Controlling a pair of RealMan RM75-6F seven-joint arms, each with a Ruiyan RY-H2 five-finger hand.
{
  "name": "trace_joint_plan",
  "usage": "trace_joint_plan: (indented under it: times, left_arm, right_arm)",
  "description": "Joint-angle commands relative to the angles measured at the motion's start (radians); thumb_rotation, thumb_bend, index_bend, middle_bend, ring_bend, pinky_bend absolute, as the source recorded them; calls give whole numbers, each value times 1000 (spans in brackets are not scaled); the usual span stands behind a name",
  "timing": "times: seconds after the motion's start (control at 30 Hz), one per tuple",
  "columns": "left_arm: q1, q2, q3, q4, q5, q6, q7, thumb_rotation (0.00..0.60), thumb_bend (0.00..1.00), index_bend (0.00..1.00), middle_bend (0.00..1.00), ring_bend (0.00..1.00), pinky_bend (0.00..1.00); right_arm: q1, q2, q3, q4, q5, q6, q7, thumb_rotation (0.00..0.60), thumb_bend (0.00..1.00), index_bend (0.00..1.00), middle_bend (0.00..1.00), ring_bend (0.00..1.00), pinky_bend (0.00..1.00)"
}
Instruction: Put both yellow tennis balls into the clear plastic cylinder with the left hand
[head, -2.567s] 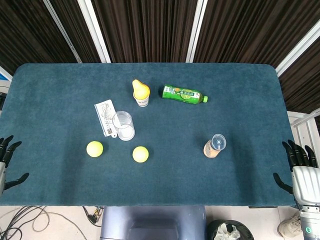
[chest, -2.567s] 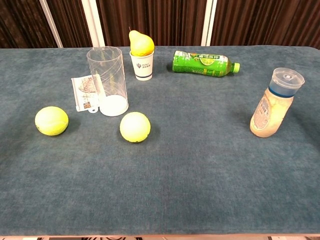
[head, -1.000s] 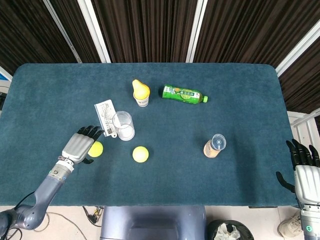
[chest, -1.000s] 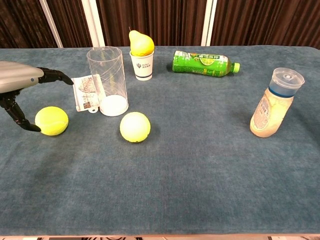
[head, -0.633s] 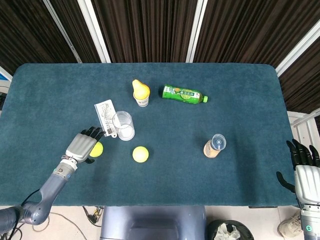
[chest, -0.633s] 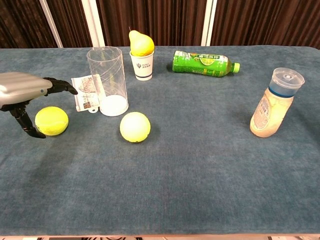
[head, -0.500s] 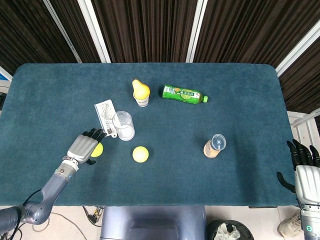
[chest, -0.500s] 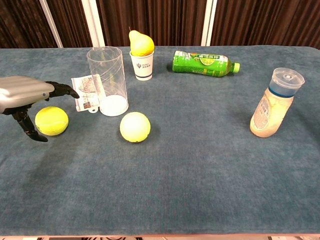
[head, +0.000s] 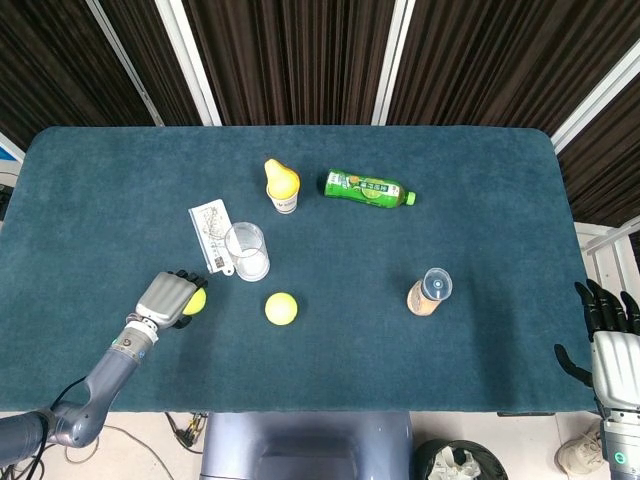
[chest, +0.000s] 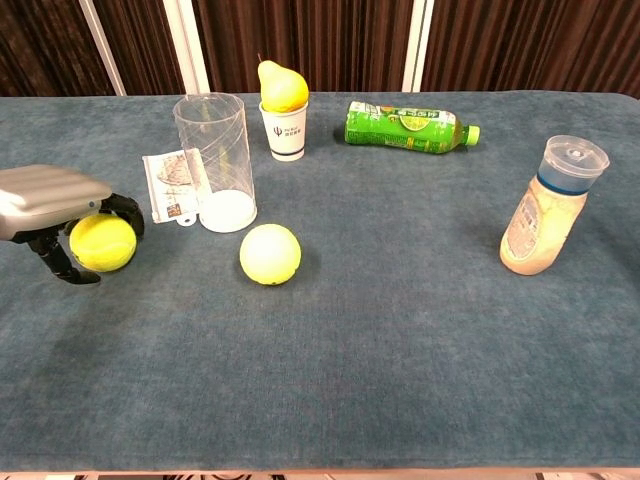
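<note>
One yellow tennis ball (head: 196, 301) (chest: 102, 243) lies on the blue table at the left. My left hand (head: 167, 297) (chest: 55, 205) covers it from above, fingers curled round its far side and the thumb on its near side, gripping it. The second yellow tennis ball (head: 281, 308) (chest: 270, 253) sits free to the right of it. The clear plastic cylinder (head: 247, 250) (chest: 215, 160) stands upright just behind the two balls, with nothing in it. My right hand (head: 608, 345) hangs off the table's right edge, fingers apart and holding nothing; the chest view does not show it.
A printed card (head: 210, 234) (chest: 172, 180) lies against the cylinder's left side. Behind stand a white cup with a pear (head: 282, 183) (chest: 284, 100) and a lying green bottle (head: 366, 188) (chest: 405, 127). A capped beige bottle (head: 430, 291) (chest: 550, 205) stands at the right.
My left hand came in from the table's left edge, settled over the left ball, and its fingers have now curled down round it. The right hand has barely moved.
</note>
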Motion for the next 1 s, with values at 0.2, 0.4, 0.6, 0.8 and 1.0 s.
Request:
trace_joint_plan:
  times: [0.2,0.4,0.6,0.8,1.0]
  left_arm:
    - [8,-2,-12,9,72,74,-49,600,354,459,477,410,591]
    - [18,61,-53,-65,171,175,-142,600,353,447,451,410,592]
    - [3,144,-112,-150,274,275,-165,600,353,443,452,410,618]
    - [-41,193,-182,-232,287,290,-111,600,352,447,454,410,629]
    - [-103,203,-226,-298,221,228,1,600,351,452,448,410,629]
  right_arm:
    - [-1,2,-1,-1,-2,0,2,600,340,81,79,110,61]
    - [-3,4,1,0,0,3,10,600,341,81,79,110,61]
    - [-3,5,4,3,6,4,8,600,340,81,79,110,61]
    - [-7,2,7,4,7,15,-3,600,340,81,79,110,61]
    - [-5,-5,7,10,8,14,-22,600,340,81,79,110,61]
